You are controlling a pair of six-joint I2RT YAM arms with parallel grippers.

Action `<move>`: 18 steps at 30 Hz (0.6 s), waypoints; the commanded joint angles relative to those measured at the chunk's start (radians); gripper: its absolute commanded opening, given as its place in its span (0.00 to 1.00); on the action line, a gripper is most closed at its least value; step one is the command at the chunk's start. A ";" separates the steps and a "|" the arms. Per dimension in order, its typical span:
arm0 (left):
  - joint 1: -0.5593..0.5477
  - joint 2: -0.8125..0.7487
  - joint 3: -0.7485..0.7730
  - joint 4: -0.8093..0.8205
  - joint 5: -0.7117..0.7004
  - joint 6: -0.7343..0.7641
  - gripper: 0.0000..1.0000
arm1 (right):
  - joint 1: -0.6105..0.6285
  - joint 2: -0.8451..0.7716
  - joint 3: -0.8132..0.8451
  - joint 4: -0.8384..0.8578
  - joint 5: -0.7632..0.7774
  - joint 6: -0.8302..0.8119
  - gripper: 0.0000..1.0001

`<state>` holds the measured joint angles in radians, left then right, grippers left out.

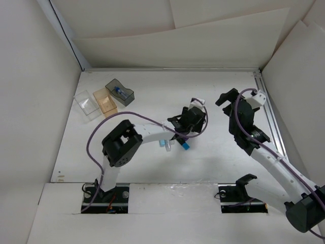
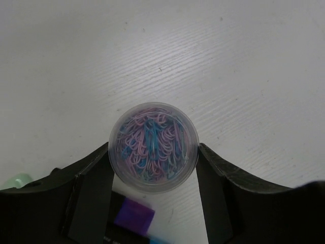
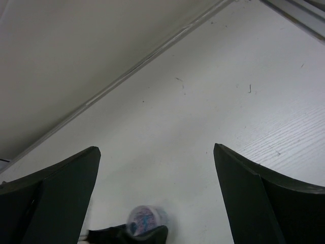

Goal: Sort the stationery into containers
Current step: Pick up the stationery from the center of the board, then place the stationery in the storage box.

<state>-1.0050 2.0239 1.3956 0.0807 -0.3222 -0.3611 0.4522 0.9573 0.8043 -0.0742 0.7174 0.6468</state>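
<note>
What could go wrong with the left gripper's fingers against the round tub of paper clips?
The round tub may slip or turn between the flat fingers of the left gripper. I cannot see a lid, so tilting might spill clips. The purple-ended marker lying close by could be knocked.

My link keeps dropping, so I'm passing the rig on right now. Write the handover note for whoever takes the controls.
Left gripper: shut on the round tub of paper clips, mid-table; I cannot tell whether it is lifted.
Right gripper: open, nothing between its fingers.
Boxes, far left: clear box and amber box look empty; dark grey box holds a blue-tipped tube.
Done: only that tube is sorted.
Left: box the tub, then the markers lying under the left arm, among them a purple-ended marker and a cyan-ended marker.
</note>
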 commanded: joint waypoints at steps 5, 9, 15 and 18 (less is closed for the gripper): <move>0.322 -0.405 -0.101 0.074 0.047 -0.067 0.25 | -0.004 -0.040 -0.016 0.059 -0.012 -0.015 1.00; 0.564 -0.444 -0.110 0.074 0.094 -0.148 0.25 | -0.004 0.012 -0.016 0.079 -0.081 -0.015 1.00; 0.816 -0.319 -0.046 0.018 0.106 -0.210 0.25 | 0.005 0.142 0.012 0.108 -0.193 -0.035 1.00; 0.848 -0.243 -0.011 0.008 0.061 -0.210 0.25 | 0.045 0.176 0.032 0.117 -0.193 -0.045 1.00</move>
<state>-0.1585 1.7252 1.3327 0.1211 -0.2577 -0.5419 0.4664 1.1240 0.8013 -0.0181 0.5652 0.6250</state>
